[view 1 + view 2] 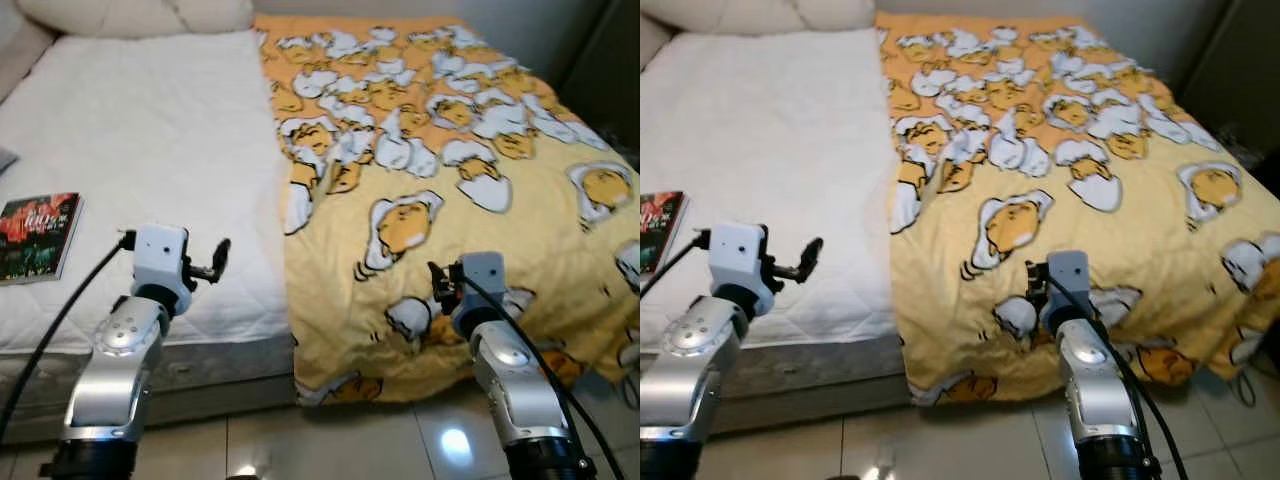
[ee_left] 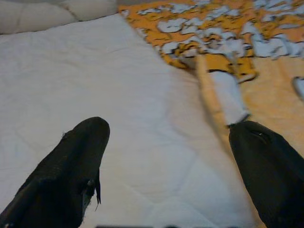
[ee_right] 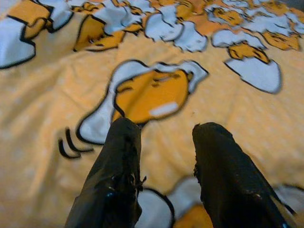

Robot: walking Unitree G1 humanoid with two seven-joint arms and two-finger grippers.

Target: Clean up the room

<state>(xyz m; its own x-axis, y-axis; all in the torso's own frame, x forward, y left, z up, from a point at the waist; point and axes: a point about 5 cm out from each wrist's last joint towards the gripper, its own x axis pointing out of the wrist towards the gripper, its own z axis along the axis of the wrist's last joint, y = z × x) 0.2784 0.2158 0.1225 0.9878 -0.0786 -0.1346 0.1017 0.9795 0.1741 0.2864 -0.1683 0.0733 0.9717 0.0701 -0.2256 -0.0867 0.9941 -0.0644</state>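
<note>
Your left gripper (image 2: 166,166) hangs wide open over the bare white mattress (image 1: 150,150), and your right gripper (image 3: 164,171), fingers apart, hovers over the yellow egg-print blanket (image 1: 450,200), ready to pull it across the bed.

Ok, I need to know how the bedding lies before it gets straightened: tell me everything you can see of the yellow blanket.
The yellow blanket is soft-looking fabric printed with white-and-orange egg cartoon figures. It covers only the bed's right half, lying flat with slight wrinkles, its left edge folded along the bare white mattress. Its near end drapes over the foot of the bed. The right gripper hovers over that near part, fingers open.
</note>
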